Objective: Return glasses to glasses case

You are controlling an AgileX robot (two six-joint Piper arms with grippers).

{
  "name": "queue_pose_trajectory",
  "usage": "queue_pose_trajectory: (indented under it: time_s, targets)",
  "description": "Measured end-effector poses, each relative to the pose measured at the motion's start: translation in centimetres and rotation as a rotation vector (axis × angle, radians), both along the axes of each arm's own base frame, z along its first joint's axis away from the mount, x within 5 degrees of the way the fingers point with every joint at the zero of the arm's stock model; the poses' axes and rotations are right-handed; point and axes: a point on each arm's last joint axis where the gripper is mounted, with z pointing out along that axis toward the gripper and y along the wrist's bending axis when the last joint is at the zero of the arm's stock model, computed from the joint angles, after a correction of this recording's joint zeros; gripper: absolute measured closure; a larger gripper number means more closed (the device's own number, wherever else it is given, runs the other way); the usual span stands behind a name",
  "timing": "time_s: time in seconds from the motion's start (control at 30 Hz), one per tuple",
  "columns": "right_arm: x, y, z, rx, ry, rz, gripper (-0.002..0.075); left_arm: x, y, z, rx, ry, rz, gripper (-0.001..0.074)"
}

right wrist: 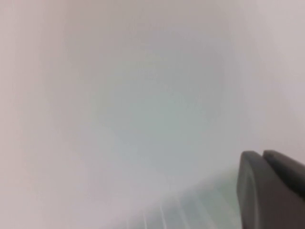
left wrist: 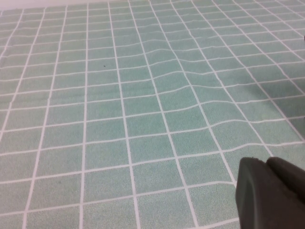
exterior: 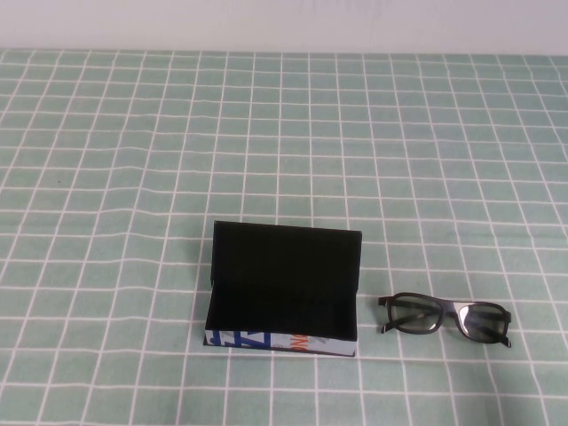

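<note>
So I'm looking at a big green checked tablecloth (exterior: 133, 177) covering the whole table, and honestly my right arm is already moving. Sitting near the front middle is the glasses case (exterior: 282, 291), lid flipped up at the back and the black lining wide open, white printed side facing me. Just off to its right, apart from it and not touching, the glasses (exterior: 445, 318) lie flat on the cloth with the lenses facing my way; I can't tell how the arms of the frame are set. Neither of my arms shows from the high camera, and only the left one is parked. My right gripper (right wrist: 263, 164) is pinched fully shut and its wrist camera mostly sees a pale blur with a sliver of cloth. My left gripper (left wrist: 267, 171) hangs over bare cloth, and its two fingertips look pressed together too. My read: this is the very start, the reach-for-the-glasses step. Since they're on my right, I'd guess the right arm goes, and it'll need to spread its jaws first, then come down on the frame, probably the bridge.
</note>
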Motion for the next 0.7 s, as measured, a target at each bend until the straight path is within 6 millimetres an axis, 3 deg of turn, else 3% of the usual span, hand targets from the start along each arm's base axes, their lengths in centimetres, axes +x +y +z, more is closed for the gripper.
queue_pose_trajectory:
  time_s: [0.17, 0.37, 0.5, 0.7]
  targets:
    - [-1.4, -1.9, 2.2, 0.191, -0.323, -0.148, 0.0739, 0.0, 0.0, 0.0, 0.0, 0.0, 0.0, 0.0738]
    - [-3.5, -2.3, 4.9, 0.147, -0.596, -0.229, 0.0739, 0.0, 0.0, 0.0, 0.0, 0.0, 0.0, 0.0738]
    - [-4.9, -1.2, 9.3, 0.008, -0.684, -0.165, 0.0739, 0.0, 0.0, 0.0, 0.0, 0.0, 0.0, 0.0738]
    - [-8.7, 1.0, 15.7, -0.359, -0.815, -0.143, 0.0739, 0.0, 0.0, 0.0, -0.015, 0.003, -0.001, 0.0738]
